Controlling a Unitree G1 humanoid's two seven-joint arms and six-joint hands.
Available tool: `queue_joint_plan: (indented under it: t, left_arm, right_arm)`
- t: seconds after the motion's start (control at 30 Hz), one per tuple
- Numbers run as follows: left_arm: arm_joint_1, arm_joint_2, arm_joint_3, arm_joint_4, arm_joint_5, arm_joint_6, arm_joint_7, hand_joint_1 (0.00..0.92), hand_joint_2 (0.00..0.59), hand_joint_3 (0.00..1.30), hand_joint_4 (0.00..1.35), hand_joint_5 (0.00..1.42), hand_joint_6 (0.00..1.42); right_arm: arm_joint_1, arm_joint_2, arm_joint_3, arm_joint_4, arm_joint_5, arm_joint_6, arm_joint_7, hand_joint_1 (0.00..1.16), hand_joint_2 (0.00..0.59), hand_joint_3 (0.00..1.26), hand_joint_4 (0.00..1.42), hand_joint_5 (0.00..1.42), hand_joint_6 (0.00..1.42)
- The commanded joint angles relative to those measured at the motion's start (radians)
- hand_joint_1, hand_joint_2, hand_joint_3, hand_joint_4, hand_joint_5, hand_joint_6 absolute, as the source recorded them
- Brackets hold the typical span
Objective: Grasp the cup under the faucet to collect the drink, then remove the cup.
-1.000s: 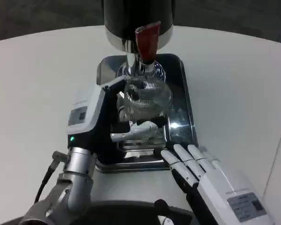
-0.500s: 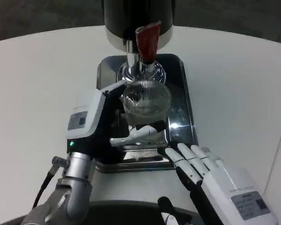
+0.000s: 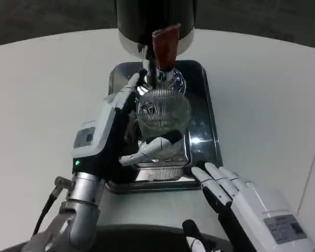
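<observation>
Left hand (image 3: 127,137) is letting go of the ribbed clear cup (image 3: 163,109), fingers opening round its side. Cup is sitting upright over the chrome drip tray (image 3: 203,113), directly below the faucet (image 3: 156,71) of the black drink dispenser (image 3: 155,21); red tap lever (image 3: 165,47) is hanging just above the cup rim. Right hand (image 3: 247,202) is hovering over the white desk (image 3: 37,100) just beside the tray's near corner, fingers extended and apart, holding nothing.

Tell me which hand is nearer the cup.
Left. The left hand is letting go of the cup under the faucet; the right hand hovers apart, by the tray's near corner.
</observation>
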Motion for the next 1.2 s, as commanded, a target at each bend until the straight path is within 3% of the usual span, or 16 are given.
queue_joint_plan:
  t: [0.03, 0.3, 0.37, 0.5, 0.67, 0.8, 0.93, 1.13, 1.2]
  left_arm:
    - [0.066, 0.046, 0.049, -0.062, -0.068, -0.063, -0.054, 0.001, 0.015, 0.04, 0.09, 0.40, 0.19]
    - [0.228, 0.126, 0.184, -0.336, -0.212, -0.123, -0.181, 0.000, 0.090, 0.00, 0.06, 0.36, 0.21]
    - [0.280, 0.170, 0.211, -0.467, -0.237, -0.119, -0.261, 0.000, 0.107, 0.00, 0.00, 0.27, 0.20]
    - [0.358, 0.208, 0.261, -0.671, -0.361, -0.086, -0.427, 0.000, 0.133, 0.00, 0.00, 0.06, 0.01]
    - [0.407, 0.252, 0.315, -0.893, -0.487, -0.037, -0.613, 0.000, 0.137, 0.00, 0.00, 0.00, 0.00]
    - [0.395, 0.273, 0.332, -1.021, -0.631, 0.012, -0.769, 0.000, 0.128, 0.00, 0.00, 0.00, 0.00]
    - [0.349, 0.279, 0.348, -1.081, -0.806, 0.098, -0.918, 0.000, 0.153, 0.00, 0.00, 0.00, 0.00]
    - [0.249, 0.285, 0.389, -1.126, -0.982, 0.216, -1.100, 0.000, 0.126, 0.00, 0.00, 0.00, 0.00]
    - [0.206, 0.277, 0.397, -1.115, -1.086, 0.310, -1.163, 0.000, 0.124, 0.00, 0.00, 0.00, 0.00]
  right_arm:
    - [0.009, 0.003, -0.002, -0.012, 0.006, 0.002, 0.004, 0.44, 0.497, 0.13, 0.07, 0.11, 0.19]
    - [0.011, 0.011, 0.000, -0.017, 0.006, 0.004, 0.004, 0.44, 0.497, 0.13, 0.07, 0.12, 0.21]
    - [0.011, 0.015, 0.004, -0.019, 0.001, 0.005, 0.004, 0.44, 0.497, 0.13, 0.07, 0.12, 0.22]
    - [0.013, 0.028, 0.007, -0.027, -0.010, 0.011, 0.002, 0.44, 0.497, 0.13, 0.07, 0.12, 0.22]
    - [0.012, 0.037, 0.011, -0.037, -0.023, 0.015, 0.006, 0.44, 0.497, 0.13, 0.07, 0.13, 0.24]
    - [0.019, 0.050, 0.017, -0.047, -0.039, 0.021, 0.003, 0.46, 0.495, 0.14, 0.07, 0.13, 0.29]
    - [0.033, 0.060, 0.023, -0.059, -0.054, 0.025, 0.000, 0.47, 0.495, 0.14, 0.08, 0.14, 0.29]
    - [0.055, 0.074, 0.027, -0.072, -0.070, 0.028, -0.005, 0.47, 0.495, 0.15, 0.08, 0.14, 0.29]
    - [0.059, 0.078, 0.030, -0.074, -0.073, 0.028, -0.008, 0.47, 0.495, 0.15, 0.08, 0.14, 0.29]
